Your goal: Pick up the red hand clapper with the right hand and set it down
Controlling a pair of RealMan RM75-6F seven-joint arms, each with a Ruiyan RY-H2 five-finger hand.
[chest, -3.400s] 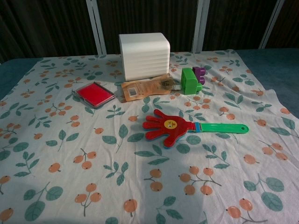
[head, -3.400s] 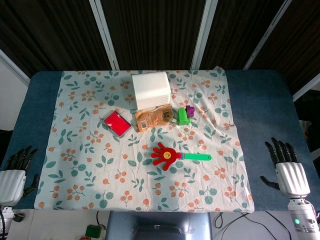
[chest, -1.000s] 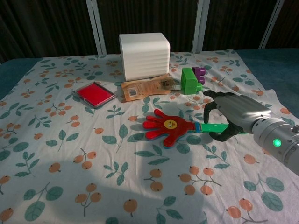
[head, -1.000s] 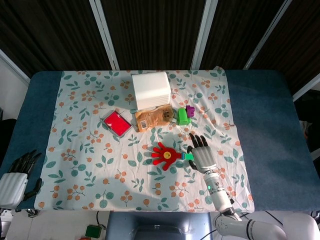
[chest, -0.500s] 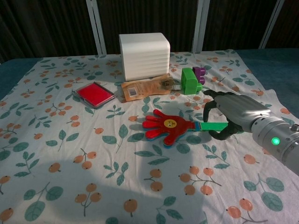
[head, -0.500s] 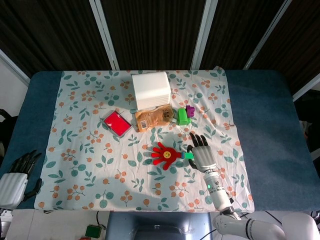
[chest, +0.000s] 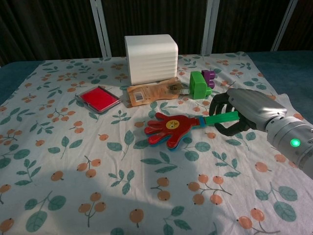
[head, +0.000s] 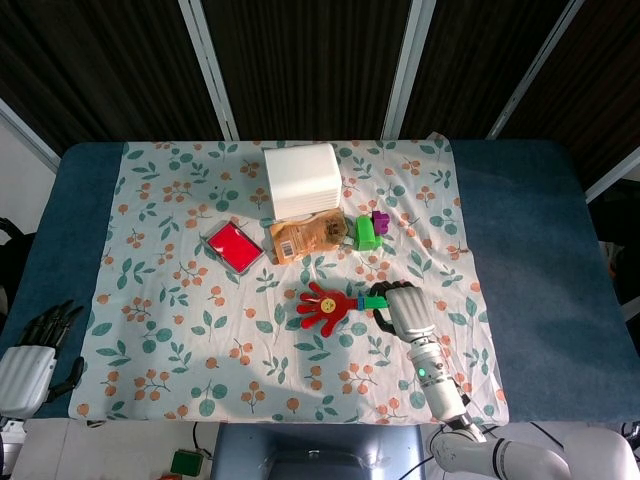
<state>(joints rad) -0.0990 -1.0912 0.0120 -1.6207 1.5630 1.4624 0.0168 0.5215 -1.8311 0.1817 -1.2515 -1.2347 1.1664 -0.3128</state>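
The red hand clapper (head: pixel 322 307) (chest: pixel 168 128) has a red palm-shaped head with a yellow face and a green handle. My right hand (head: pixel 403 310) (chest: pixel 238 116) grips the green handle, fingers curled around it. The clapper is raised a little above the floral cloth (head: pixel 190 330), its red head pointing left and casting a shadow beneath. My left hand (head: pixel 35 345) hangs low at the table's left front corner, fingers apart, holding nothing; the chest view does not show it.
A white box (head: pixel 300 180) stands at the back centre. In front of it lie a brown packet (head: pixel 305 238), a green block (head: pixel 366 233) with a purple piece (head: pixel 380 219), and a red-filled tin (head: pixel 233 246) to the left.
My right hand has closed its fingers around the green handle and lifted the clapper slightly, shifting it a little left and back. The left hand has stayed put.
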